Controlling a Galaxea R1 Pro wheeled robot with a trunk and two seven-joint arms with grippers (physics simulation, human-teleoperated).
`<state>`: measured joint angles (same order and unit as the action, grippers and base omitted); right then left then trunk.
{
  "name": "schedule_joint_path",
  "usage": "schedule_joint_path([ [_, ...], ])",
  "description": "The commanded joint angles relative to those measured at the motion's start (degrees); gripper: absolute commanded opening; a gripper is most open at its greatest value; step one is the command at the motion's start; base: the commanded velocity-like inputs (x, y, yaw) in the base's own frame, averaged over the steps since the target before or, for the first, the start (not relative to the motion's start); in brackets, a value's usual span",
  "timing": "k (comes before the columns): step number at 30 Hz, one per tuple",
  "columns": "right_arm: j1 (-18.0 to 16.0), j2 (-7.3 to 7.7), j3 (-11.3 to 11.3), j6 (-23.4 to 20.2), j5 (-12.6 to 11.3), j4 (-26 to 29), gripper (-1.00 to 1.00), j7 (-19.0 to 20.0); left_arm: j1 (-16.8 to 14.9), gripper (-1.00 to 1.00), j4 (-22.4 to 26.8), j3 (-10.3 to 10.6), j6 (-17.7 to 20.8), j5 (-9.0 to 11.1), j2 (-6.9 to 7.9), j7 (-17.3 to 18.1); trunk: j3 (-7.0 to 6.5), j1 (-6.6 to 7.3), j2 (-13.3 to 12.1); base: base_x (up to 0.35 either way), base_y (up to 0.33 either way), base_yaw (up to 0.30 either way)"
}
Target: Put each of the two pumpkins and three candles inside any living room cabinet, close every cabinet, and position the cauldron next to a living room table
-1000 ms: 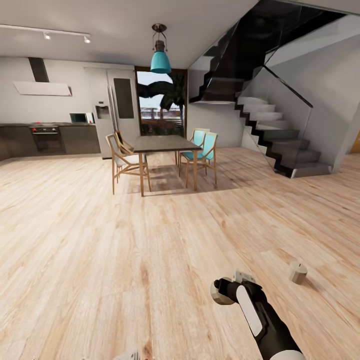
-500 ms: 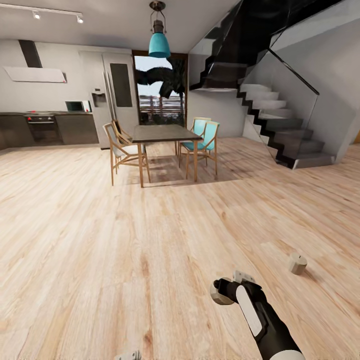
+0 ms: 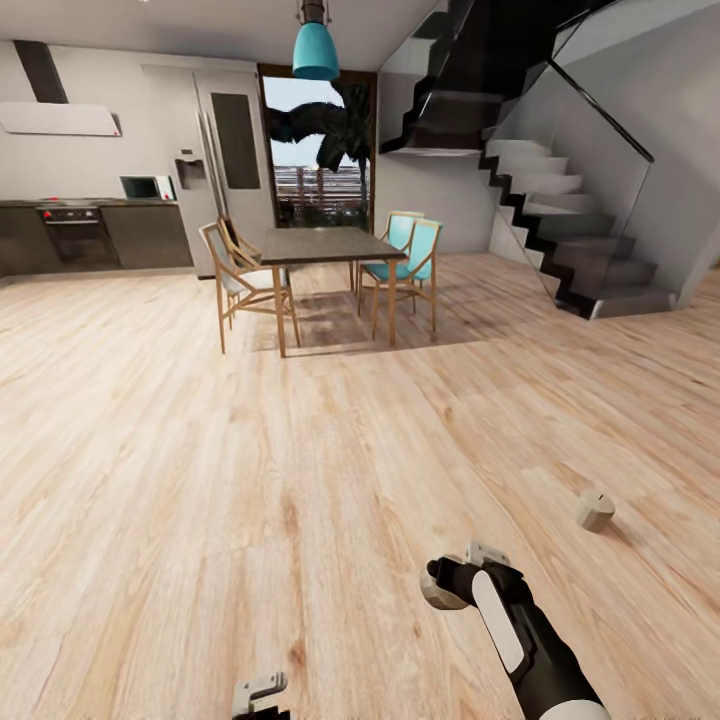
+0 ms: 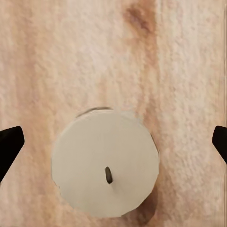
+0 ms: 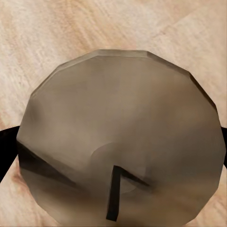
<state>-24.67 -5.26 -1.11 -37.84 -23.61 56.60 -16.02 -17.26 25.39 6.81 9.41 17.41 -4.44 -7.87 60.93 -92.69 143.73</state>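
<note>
Beige candle (image 3: 441,590) sits pinched in our right gripper (image 3: 447,585), forearm reaching forward low over the plank floor (image 3: 200,450). Our left gripper (image 4: 113,142) hangs spread above a second candle (image 4: 105,163) on the floor, fingertips cut off at the edges. A third candle (image 3: 595,510) stands apart, further right.

The left gripper (image 3: 258,692) is cut off by the near edge. The pendant lamp (image 3: 316,45) loses its top. The microwave (image 3: 146,187) is too distant for detail.
</note>
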Motion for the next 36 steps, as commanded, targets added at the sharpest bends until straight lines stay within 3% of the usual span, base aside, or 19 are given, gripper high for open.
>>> schedule_joint_path([
  [1, 0.0, -0.03, -0.1, -0.1, -0.6, 0.1, -1.00, -0.4, -0.8, 1.00, 0.2, 0.5, 0.5, 0.6, 0.07, -0.6, 0.28, -0.01, 0.0, 0.000, 0.000, 0.000],
  [5, 0.0, 0.03, -0.1, -0.1, -0.6, 0.1, -1.00, -0.4, -2.2, 1.00, -0.2, 0.3, 0.6, 0.7, 0.28, -0.5, 0.28, -0.01, 0.0, 0.000, 0.000, 0.000],
  [20, 0.0, 0.07, -0.2, -0.1, -0.6, 0.1, -1.00, -0.4, -2.6, 1.00, -0.5, 0.2, -0.1, 0.6, 0.38, -0.8, 3.61, -0.40, 0.2, 0.000, 0.000, 0.000],
  [36, 0.0, 0.19, -0.4, 0.1, -0.7, 0.1, -1.00, -0.4, -2.6, 1.00, -0.5, 0.2, -1.9, 0.6, 0.25, -1.1, 3.61, -0.40, 0.2, 0.000, 0.000, 0.000],
])
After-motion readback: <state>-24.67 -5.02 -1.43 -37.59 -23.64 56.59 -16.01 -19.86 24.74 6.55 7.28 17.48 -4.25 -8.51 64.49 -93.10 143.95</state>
